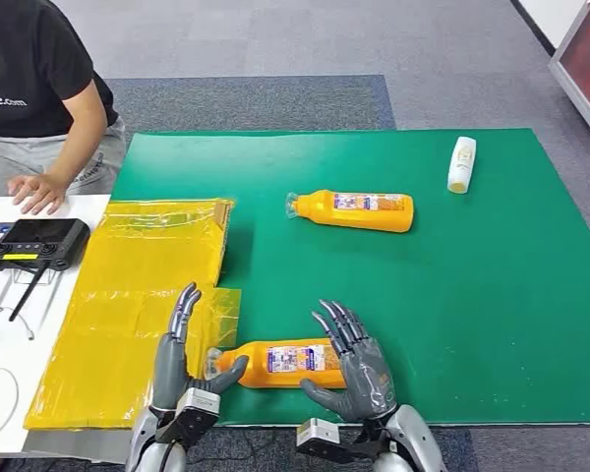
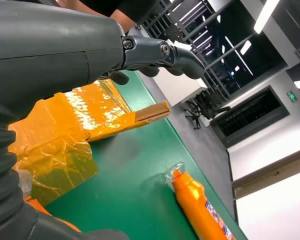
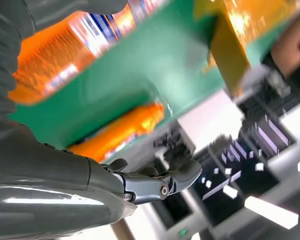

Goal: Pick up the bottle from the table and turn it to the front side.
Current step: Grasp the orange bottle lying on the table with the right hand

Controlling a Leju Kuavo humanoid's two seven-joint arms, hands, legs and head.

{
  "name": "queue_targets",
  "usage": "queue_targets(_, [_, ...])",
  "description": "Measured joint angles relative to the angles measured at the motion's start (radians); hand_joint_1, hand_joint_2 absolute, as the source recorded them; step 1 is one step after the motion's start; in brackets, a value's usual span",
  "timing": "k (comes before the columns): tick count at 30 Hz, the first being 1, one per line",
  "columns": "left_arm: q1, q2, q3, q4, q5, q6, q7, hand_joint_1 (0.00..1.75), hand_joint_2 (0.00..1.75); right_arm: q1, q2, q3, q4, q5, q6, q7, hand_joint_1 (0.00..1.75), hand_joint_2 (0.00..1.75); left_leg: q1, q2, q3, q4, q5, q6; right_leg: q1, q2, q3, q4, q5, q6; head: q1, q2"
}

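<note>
Head view, and we sweep from the left: a person's hand [image 1: 38, 191] rests flat on the white side surface beside a black device [image 1: 35, 242], well clear of the action. Next comes the crinkled yellow bag [image 1: 140, 295], spread flat over the near-left part of the green desk [image 1: 500, 295]. Now the left robot hand [image 1: 182, 359], fingers apart and holding nothing, thumb just at the cap end of the near orange bottle [image 1: 281, 363]. That bottle lies on its side along the desk's front edge, label up. On its other end, the right robot hand [image 1: 355, 366], open too, fingers fanned over the base. Bracketed from both ends, it looks lined up for a two-handed lift. Farther back, well apart, a second orange bottle [image 1: 355, 210] and a small white bottle [image 1: 462, 163].
</note>
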Motion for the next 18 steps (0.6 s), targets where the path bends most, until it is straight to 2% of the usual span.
queue_targets(7, [-0.018, -0.001, -0.003, 0.021, -0.003, 0.002, 0.003, 0.00, 1.75, -0.046, -0.068, 0.034, 0.074, 0.021, 0.163, 0.038, 0.00, 1.75, 0.000, 0.000, 0.000, 0.001, 0.000, 0.001, -0.001, 0.000, 0.000, 0.000, 0.001, 0.001, 0.000, 0.000])
queue_targets(18, [-0.031, -0.008, -0.003, 0.047, -0.001, 0.003, -0.005, 0.00, 1.75, -0.103, -0.105, 0.060, 0.121, 0.003, 0.204, 0.051, 0.00, 1.75, 0.000, 0.000, 0.001, 0.001, 0.001, 0.001, -0.001, 0.001, 0.001, 0.000, 0.003, 0.002, 0.000, 0.000])
